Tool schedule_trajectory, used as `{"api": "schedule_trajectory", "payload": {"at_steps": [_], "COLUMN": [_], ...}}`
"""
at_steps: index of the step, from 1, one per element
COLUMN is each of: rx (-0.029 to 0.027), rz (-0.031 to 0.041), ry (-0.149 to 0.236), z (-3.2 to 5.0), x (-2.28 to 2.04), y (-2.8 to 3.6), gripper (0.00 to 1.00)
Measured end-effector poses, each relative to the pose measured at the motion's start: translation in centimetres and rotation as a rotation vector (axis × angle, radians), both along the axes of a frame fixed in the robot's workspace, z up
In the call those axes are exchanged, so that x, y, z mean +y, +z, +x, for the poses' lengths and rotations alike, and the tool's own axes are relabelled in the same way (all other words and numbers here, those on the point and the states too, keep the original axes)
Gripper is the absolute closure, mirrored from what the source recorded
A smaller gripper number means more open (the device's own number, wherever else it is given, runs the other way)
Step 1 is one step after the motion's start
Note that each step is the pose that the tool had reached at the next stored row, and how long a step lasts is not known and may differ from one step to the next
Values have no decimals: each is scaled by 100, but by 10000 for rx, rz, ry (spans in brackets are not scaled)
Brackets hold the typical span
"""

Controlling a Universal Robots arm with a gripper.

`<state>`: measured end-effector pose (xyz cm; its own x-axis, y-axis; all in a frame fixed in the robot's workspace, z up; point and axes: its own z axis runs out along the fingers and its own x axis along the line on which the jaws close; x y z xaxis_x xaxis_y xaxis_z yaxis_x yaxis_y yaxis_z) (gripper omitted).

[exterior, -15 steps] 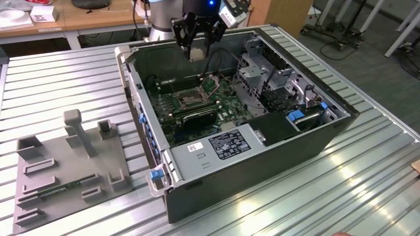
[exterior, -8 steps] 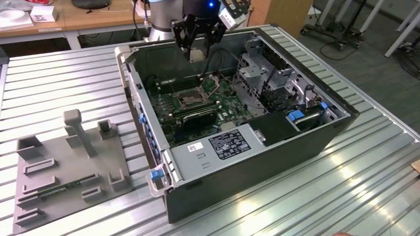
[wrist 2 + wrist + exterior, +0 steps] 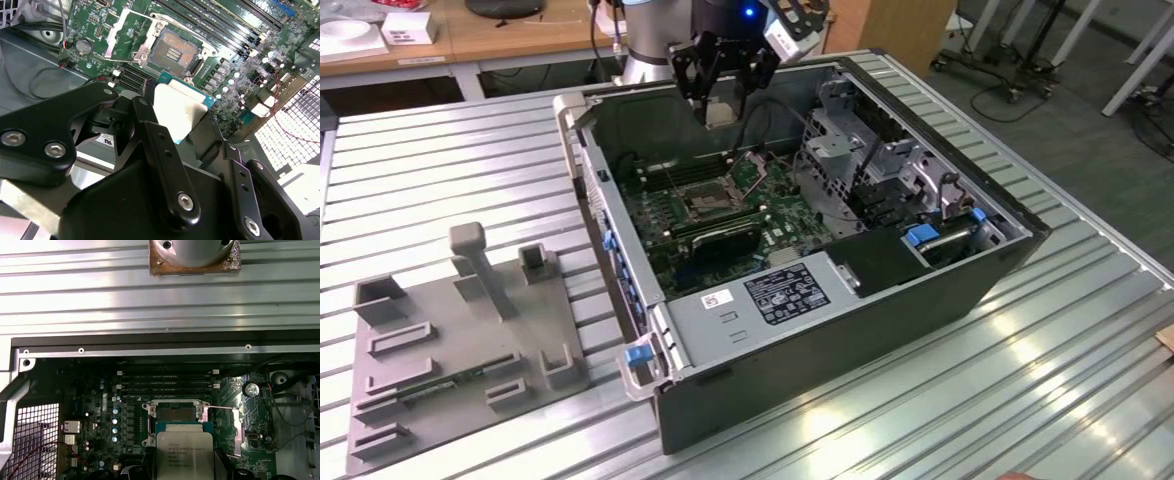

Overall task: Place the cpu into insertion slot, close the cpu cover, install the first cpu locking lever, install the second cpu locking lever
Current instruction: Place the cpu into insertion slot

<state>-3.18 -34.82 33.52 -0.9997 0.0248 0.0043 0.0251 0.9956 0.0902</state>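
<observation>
My gripper hangs above the open computer case, shut on the cpu, a flat square chip with a silver-grey top. In the first wrist view the cpu sits just in front of the insertion slot, and it is clearly above the board. The insertion slot is a dark bare square socket with a silver rim on the green board. The cpu cover, a thin silver frame, is swung open beside the socket. Black fingers clamp the chip from both sides.
Long black memory slots run beside the socket. A metal drive cage fills the case's side at the exterior view's right. A grey fixture plate with upright holders lies on the ribbed metal table at the exterior view's left.
</observation>
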Motion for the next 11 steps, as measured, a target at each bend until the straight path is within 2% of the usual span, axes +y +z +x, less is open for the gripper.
{"api": "schedule_trajectory", "payload": {"at_steps": [4, 11], "rx": [-1, 0], "rz": [4, 0], "ry": [0, 0], "z": [0, 0], "x": [0, 0], "y": [-9, -66], "gripper": [46, 46]}}
